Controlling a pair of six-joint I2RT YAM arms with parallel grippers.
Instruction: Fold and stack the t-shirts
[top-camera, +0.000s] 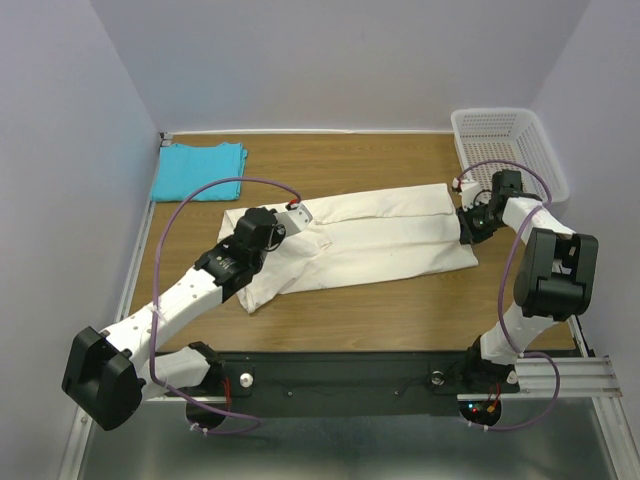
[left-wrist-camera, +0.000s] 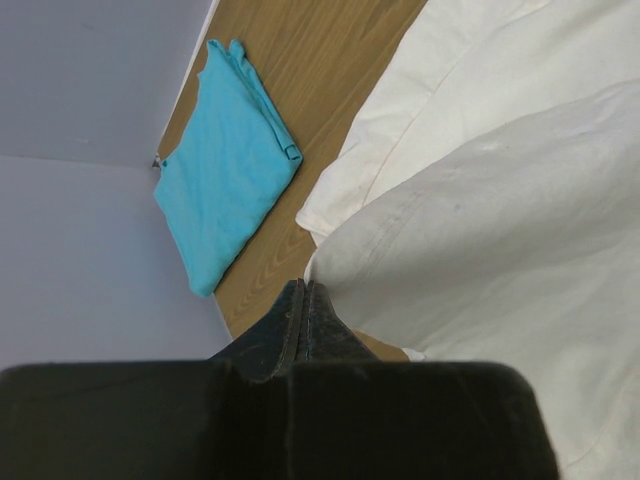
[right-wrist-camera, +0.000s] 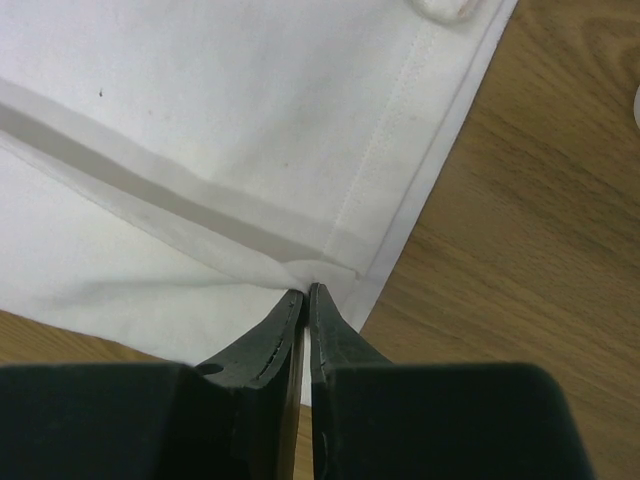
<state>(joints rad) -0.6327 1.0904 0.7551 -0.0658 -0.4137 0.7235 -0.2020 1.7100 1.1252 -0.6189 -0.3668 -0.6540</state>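
Pale purple walls (top-camera: 350, 60) stood around a brown wooden surface (top-camera: 400, 310). One cream-white shirt (top-camera: 370, 240) lay in the middle of it, stretched long from left to right, with one layer already folded over another. One turquoise shirt (top-camera: 197, 172) sat folded in the far left corner, well apart from the big one. A white basket (top-camera: 505, 135) stood at the far right. At the left end of the cream-white shirt, the left tool (left-wrist-camera: 303, 285) was clenched tight with its tip right at a fold edge. I could not tell if any cloth was caught in it. At the right end, the right tool (right-wrist-camera: 306, 292) was pinching a little bunch of the hem, with only a thin slit between its two sides. The step looked like folding the big shirt smaller. To do it well, I think both ends should be lifted together and kept level, so the cloth stayed flat and the edges lined up. The grip should be let go only once the cloth lay down smooth.
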